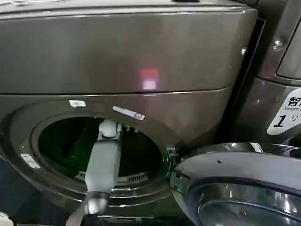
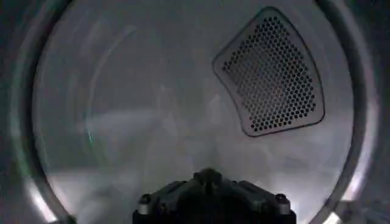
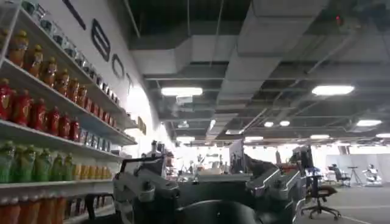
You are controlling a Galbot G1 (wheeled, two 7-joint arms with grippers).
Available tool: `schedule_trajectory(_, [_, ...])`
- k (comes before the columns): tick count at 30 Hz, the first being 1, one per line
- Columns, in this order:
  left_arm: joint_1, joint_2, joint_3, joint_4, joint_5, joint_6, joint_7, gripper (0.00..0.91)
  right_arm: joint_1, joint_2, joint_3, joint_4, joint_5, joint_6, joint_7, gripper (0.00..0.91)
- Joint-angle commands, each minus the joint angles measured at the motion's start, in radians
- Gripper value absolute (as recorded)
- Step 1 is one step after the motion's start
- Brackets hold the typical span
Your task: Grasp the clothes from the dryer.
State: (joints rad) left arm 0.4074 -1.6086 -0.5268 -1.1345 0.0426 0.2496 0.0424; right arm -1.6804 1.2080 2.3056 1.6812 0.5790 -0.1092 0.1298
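Note:
The dryer (image 1: 122, 61) is a bronze-grey front-loader with its round porthole (image 1: 101, 148) uncovered and a small red light (image 1: 149, 77) on its front. My left arm (image 1: 103, 162) reaches through the porthole into the dark drum. From inside, my left gripper (image 2: 210, 182) faces the drum's steel back wall (image 2: 152, 115) and a perforated vent panel (image 2: 271, 73). I cannot make out whether there are clothes in the drum. My right gripper (image 3: 210, 182) is parked away from the machine, pointing out into the room, open and holding nothing.
The dryer's door (image 1: 240, 183) hangs swung open at lower right, close beside the porthole. A neighbouring machine (image 1: 282, 70) with a white "1" label (image 1: 284, 117) stands to the right. Shelves of bottles (image 3: 42, 115) line the wall by the right arm.

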Motion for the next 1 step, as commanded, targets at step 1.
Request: schedule_trajectory(1, [0.002, -0.001, 0.003, -0.002, -0.004, 0.000, -0.003, 0.000, 0.001, 0.003, 0.002, 0.002, -0.002, -0.002, -0.005, 0.907])
